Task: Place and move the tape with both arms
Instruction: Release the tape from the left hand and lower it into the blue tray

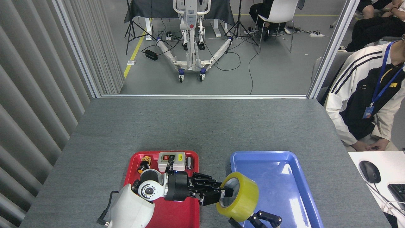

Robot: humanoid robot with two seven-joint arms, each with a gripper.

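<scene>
Letting go of the one wide roll of translucent yellow tape [238, 197] at its white core, the black multi-finger left hand [221, 195] reaches sideways over the blue plastic tray's [284, 164] left rim. The right hand [261, 219], fingers closing on the roll, sits just below. One glossy red tray [133, 164] lies on the grey felt surface [202, 126].

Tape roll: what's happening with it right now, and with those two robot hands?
Left gripper letting go of tape roll, carried over blue tray edge. Right gripper closing on it just beneath. Nothing in the way.
</scene>
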